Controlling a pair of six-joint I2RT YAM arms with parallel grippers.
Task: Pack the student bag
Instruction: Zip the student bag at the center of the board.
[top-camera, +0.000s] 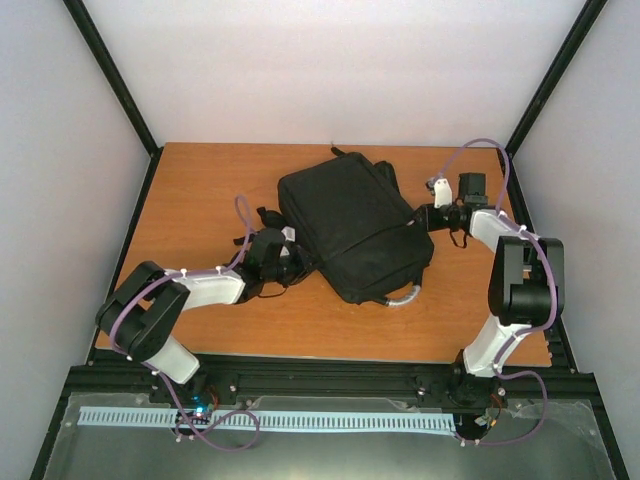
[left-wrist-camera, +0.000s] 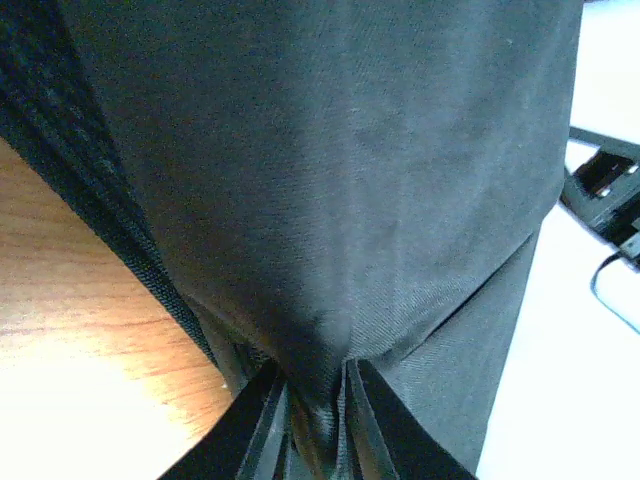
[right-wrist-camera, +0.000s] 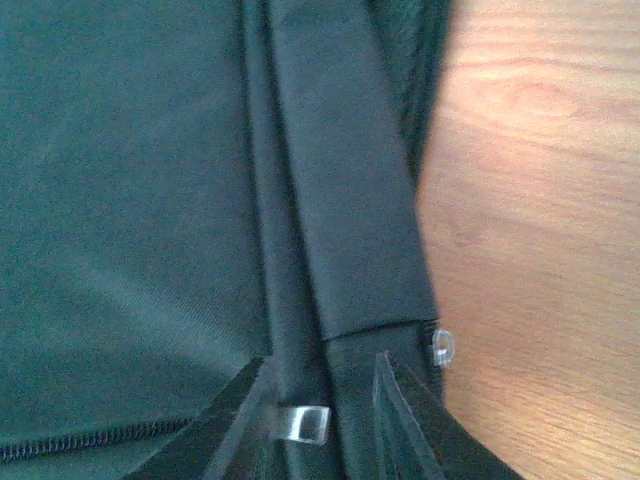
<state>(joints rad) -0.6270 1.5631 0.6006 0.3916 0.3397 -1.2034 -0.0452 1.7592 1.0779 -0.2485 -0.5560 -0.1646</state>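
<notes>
Two claws are at the black bag (top-camera: 350, 225) as it is lying flat on the tabletop (top-camera: 200, 190).

The bag is sitting near the middle of the tabletop, turned at a slant, with its grey loop (top-camera: 405, 296) pointing toward the near edge. The left claw (left-wrist-camera: 315, 385) is clenching a fold of the bag's fabric at its left side (the cloth is bunching up between the two fingers), and bare wood is showing just beside it. The right claw (right-wrist-camera: 320, 380) is reaching in from the bag's right side and is opening its fingers at a zipper pull near the bag's edge.
</notes>
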